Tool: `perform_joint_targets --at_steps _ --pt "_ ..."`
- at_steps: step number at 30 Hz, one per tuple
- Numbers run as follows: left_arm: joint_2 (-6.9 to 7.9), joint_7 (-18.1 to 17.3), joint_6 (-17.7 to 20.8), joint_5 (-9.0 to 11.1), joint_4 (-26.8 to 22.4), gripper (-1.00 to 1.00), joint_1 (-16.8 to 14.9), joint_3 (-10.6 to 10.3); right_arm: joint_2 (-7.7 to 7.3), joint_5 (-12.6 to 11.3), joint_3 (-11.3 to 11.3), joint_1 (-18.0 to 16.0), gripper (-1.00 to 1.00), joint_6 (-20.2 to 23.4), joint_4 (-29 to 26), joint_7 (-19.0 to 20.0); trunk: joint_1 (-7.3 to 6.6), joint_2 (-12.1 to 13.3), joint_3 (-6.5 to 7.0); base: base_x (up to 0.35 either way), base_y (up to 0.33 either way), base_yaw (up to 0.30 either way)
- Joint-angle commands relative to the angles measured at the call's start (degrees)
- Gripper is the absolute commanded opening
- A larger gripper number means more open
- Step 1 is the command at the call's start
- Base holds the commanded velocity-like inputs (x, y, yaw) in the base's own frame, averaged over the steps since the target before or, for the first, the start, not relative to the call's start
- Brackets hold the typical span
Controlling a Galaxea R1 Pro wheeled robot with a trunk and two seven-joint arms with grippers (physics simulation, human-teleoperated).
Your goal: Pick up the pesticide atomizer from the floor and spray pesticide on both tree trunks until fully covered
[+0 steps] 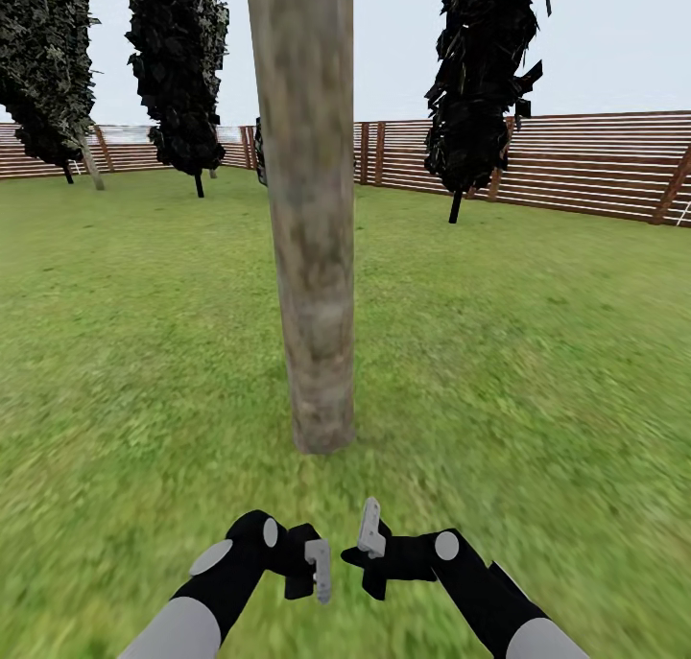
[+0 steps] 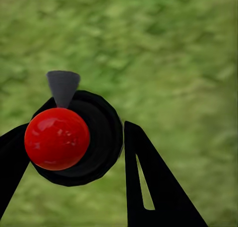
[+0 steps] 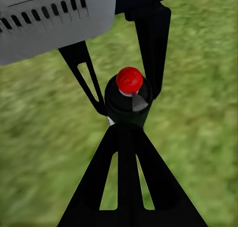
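A thick grey-beige tree trunk (image 1: 312,256) rises from the floor (image 1: 537,352) of green grass straight ahead, its foliage above the picture. The pesticide atomizer (image 2: 57,138) is a black bottle with a red ball cap and a grey nozzle cone. My left gripper (image 2: 77,130) is shut on it, one finger on each side of the bottle. The right wrist view shows that same atomizer (image 3: 130,95) held in the left gripper (image 3: 128,102) over grass. My right gripper (image 3: 126,133) is shut on nothing. Both grippers, left (image 1: 320,573) and right (image 1: 369,536), hang low in front of the trunk's base.
Dark-foliaged trees stand farther off at right (image 1: 475,83), middle left (image 1: 178,64) and far left (image 1: 48,64). A reddish-brown slat fence (image 1: 595,165) rings the lawn behind them. Open grass lies on both sides of the near trunk.
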Motion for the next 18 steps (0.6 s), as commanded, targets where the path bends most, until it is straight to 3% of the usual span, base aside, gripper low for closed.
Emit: perform_joint_targets --at_steps 1,18 --pt "0.09 -0.09 -0.07 0.06 0.00 -1.00 0.01 0.00 0.00 0.00 0.00 0.00 -1.00 0.00 0.00 0.00 0.00 0.00 0.00 0.000 0.000 0.000" --pt "0.33 -0.26 -0.41 0.36 0.08 -1.00 0.07 0.00 -0.08 -0.05 -0.06 0.00 -1.00 -0.09 0.09 -0.13 0.00 0.00 0.00 0.000 0.000 0.000"
